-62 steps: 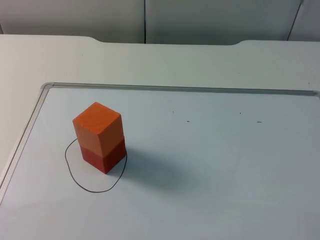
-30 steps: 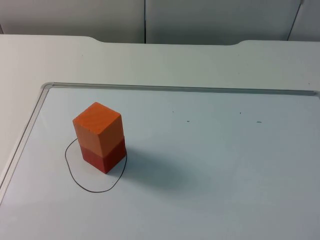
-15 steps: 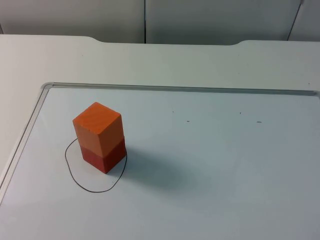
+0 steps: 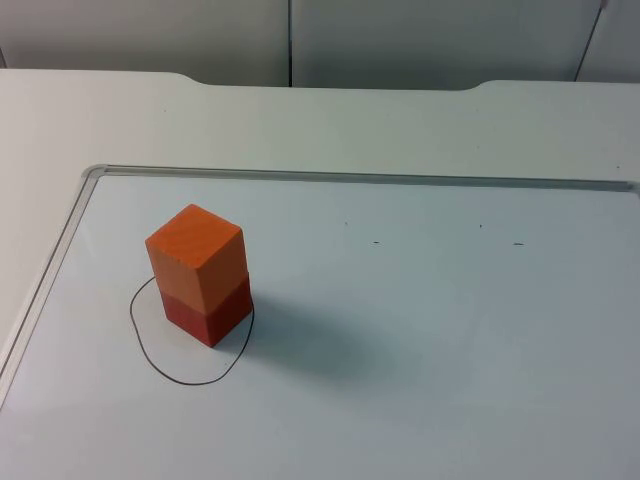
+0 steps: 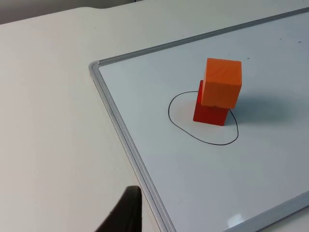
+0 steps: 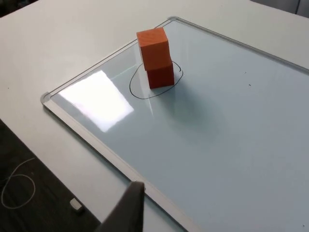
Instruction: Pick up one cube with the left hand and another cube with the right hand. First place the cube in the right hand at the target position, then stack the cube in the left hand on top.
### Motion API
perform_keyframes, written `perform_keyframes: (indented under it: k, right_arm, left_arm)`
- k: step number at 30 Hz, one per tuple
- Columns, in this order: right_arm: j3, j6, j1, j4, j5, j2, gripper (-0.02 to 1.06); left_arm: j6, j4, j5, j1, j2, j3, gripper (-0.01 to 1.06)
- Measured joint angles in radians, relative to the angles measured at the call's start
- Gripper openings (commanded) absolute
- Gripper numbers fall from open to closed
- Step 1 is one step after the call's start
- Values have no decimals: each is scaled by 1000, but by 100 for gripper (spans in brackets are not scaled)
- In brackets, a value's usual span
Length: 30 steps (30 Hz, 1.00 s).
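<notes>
An orange cube (image 4: 195, 255) stands stacked on a red cube (image 4: 208, 312), turned slightly against it. The stack sits inside a hand-drawn black ring (image 4: 190, 381) on the left part of a whiteboard (image 4: 350, 177). The left wrist view looks at the orange cube (image 5: 222, 82) on the red cube (image 5: 209, 114) from a distance, and so does the right wrist view with its orange cube (image 6: 153, 43) and red cube (image 6: 160, 76). My left gripper (image 5: 126, 212) hangs over the bare table beside the board's frame. My right gripper (image 6: 128, 210) hangs near the board's edge. Both are well away from the stack.
The whiteboard lies flat on the white table, its metal frame (image 5: 120, 135) raised slightly. A few small pen marks (image 4: 376, 242) dot the board. Beyond the table's edge lies dark floor with a thin cable (image 6: 17, 188). The grey partition wall (image 4: 420, 40) closes the far side.
</notes>
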Motion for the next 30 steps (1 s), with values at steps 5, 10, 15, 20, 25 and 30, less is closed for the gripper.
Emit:
perform_keyframes:
  k: [5,10,15,20,25,30]
  right_arm:
    - [0,10,0,0,0,0,98]
    - [0,21,0,-4,0,0,98]
    - [0,29,0,-4,0,0,98]
    - [0,29,0,-6,0,0,98]
    - [0,29,0,-6,0,0,98]
    - [0,29,0,-6,0,0,98]
  left_arm:
    - [0,0,0,0,0,0,105]
    - [-1,0,0,0,0,0,105]
    - [-2,0,0,0,0,0,105]
    - [-2,0,0,0,0,0,105]
    - [-3,6,-5,0,0,2,105]
    - [15,7,-48,0,-2,26,105]
